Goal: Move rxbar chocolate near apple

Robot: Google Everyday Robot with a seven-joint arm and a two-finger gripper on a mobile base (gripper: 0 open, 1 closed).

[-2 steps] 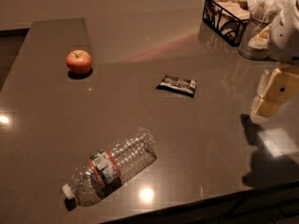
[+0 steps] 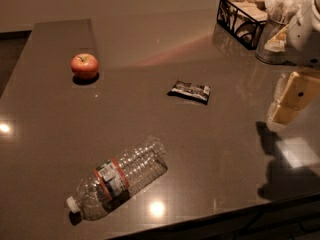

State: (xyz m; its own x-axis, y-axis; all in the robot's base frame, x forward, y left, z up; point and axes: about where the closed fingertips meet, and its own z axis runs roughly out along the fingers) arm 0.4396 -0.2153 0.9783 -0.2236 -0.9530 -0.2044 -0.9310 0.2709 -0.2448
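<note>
Nothing moved noticeably since earlier frame. Gripper (image 2: 289,104) hung over right side of table (image 2: 225,149), well apart from rxbar (image 2: 189,92); how far open could not be told. Rxbar lay flat mid-table, well apart from apple (image 2: 84,66) at far left. Bottle (image 2: 120,178) lay on side near front edge.
</note>
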